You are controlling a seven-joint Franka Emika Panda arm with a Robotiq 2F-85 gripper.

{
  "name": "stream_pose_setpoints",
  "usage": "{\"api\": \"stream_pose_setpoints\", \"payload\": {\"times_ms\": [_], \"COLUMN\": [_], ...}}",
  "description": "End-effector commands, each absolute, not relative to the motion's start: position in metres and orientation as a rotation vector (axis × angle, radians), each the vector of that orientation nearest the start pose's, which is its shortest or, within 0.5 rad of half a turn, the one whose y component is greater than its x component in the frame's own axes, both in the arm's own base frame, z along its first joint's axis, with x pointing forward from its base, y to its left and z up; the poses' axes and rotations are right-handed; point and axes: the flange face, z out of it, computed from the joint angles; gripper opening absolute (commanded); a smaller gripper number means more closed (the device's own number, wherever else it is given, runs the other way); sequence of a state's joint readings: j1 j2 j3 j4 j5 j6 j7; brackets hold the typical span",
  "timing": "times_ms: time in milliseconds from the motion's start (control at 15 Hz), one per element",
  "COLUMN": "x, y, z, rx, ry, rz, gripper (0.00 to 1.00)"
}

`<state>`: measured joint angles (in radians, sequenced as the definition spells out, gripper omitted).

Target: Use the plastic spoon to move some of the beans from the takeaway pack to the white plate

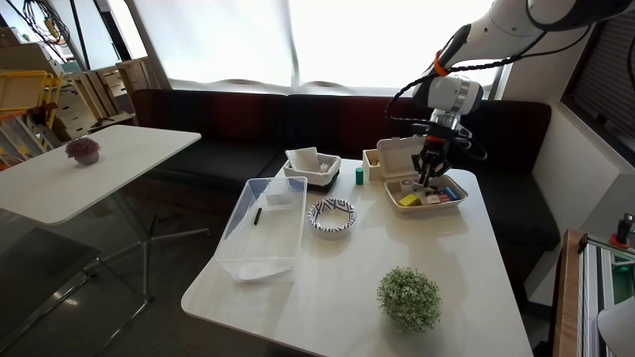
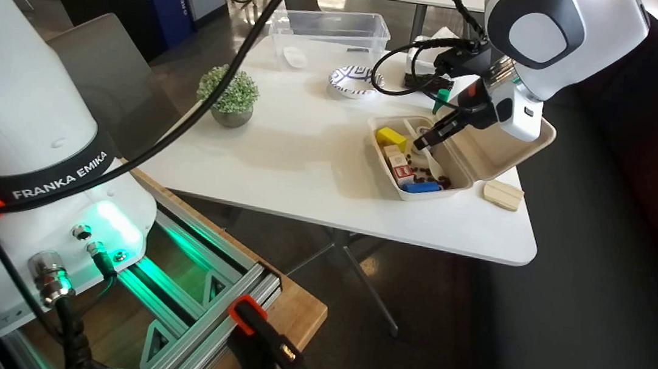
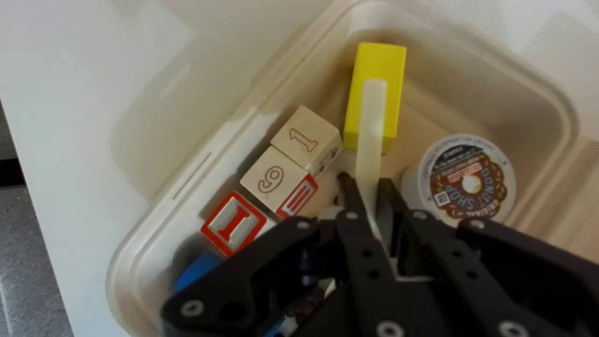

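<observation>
My gripper (image 3: 366, 187) pinches the spoon (image 3: 371, 117) firmly by its handle; the handle's free end overlaps a yellow block (image 3: 390, 61) in the wrist view. In an exterior view, the spoon's wide end sits low inside the open takeaway box (image 3: 472, 86), close by dark beans (image 2: 445, 182); contact unclear to me. Wooden blocks (image 3: 304, 139) and a coffee pod (image 3: 472, 182) share the box.

The takeaway pack (image 3: 482, 93) is cream, the spoon (image 3: 371, 121) off-white — and the plate (image 1: 332, 219) white with blue geometric lines.
</observation>
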<state>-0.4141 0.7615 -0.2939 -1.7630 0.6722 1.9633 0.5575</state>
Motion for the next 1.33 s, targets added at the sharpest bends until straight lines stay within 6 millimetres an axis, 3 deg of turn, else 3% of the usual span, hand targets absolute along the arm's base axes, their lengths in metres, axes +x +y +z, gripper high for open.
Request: {"api": "stream_pose_setpoints", "payload": {"times_ms": [0, 667, 1267], "x": [0.479, 0.475, 0.471], "y": [-0.352, -0.361, -0.35], "z": [0.121, 0.125, 0.128], "rx": [-1.785, -1.809, -1.871], "ry": [2.039, 2.115, 2.13], "rz": [0.609, 0.485, 0.383], "gripper": [0.03, 0.03, 0.03]}}
